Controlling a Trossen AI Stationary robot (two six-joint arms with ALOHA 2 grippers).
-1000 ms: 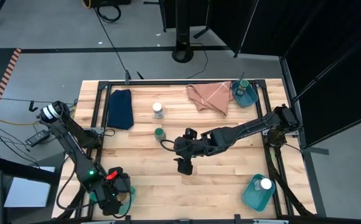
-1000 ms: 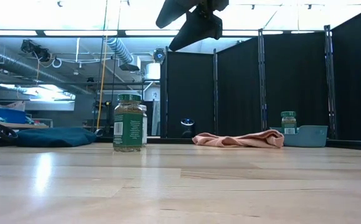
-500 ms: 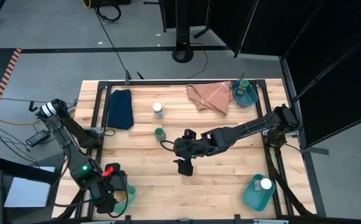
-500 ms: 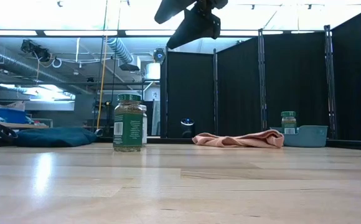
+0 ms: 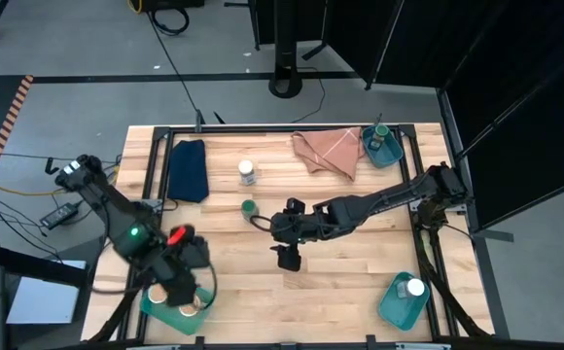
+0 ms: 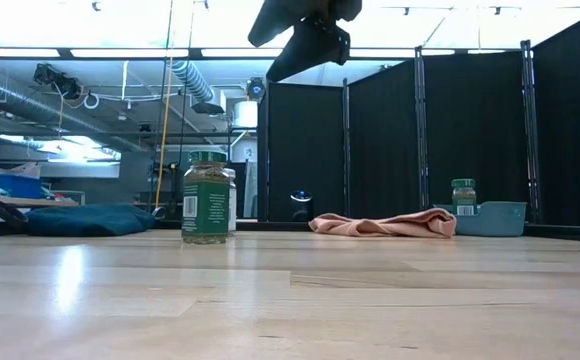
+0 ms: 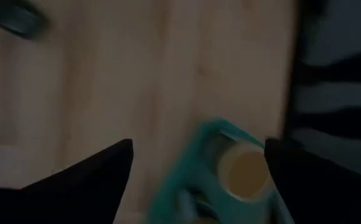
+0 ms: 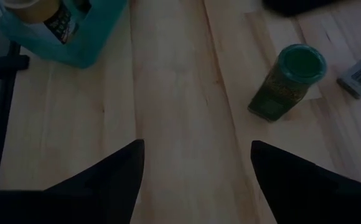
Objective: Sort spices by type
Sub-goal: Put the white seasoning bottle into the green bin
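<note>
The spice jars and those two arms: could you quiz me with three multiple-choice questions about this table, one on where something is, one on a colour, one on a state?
1. Where is the white-lidded jar at the table's near right corner?
A. in a teal bin
B. on the pink cloth
C. in a gripper

2. Which lid colour has the jar standing alone near the table's middle?
A. red
B. green
C. black

3. How is the right gripper?
A. shut on a jar
B. open, empty
C. resting on the cloth

A: the white-lidded jar sits inside the teal bin.
B: the green-lidded jar.
B: the right gripper has spread fingers.
</note>
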